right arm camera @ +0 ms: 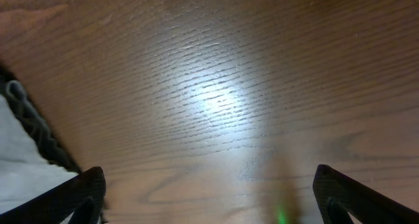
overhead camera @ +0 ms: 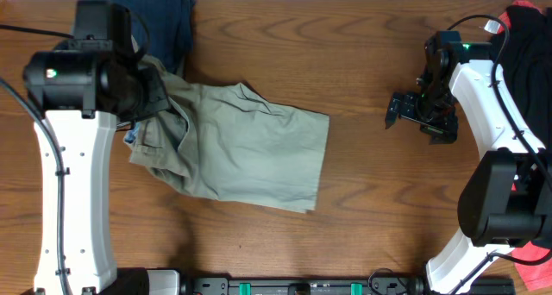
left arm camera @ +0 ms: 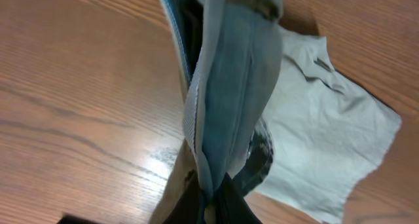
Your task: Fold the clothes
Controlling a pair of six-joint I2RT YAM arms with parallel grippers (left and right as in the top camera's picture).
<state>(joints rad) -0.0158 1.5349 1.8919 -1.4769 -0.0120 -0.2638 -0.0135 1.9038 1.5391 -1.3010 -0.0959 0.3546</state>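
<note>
Your left gripper (left arm camera: 213, 203) was clenched on the waistband of the shorts (overhead camera: 246, 153), which lay on the table (overhead camera: 371, 217) left of centre, bunched at 9 o'clock. Right gripper (overhead camera: 416, 114) hung wide open and empty at 3 o'clock. Risk: a one-corner pull would drag and twist the cloth, and the thin pinch could slip.

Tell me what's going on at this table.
The left pincer is shut on the waistband end of the khaki shorts, bunching that edge up. The rest of the shorts lie spread on the wooden table, not yet neatly folded. The right pincer hangs open over bare wood to the right, clear of the shorts. A navy garment sits at the far left edge and black and red clothes at the far right, both untouched.
</note>
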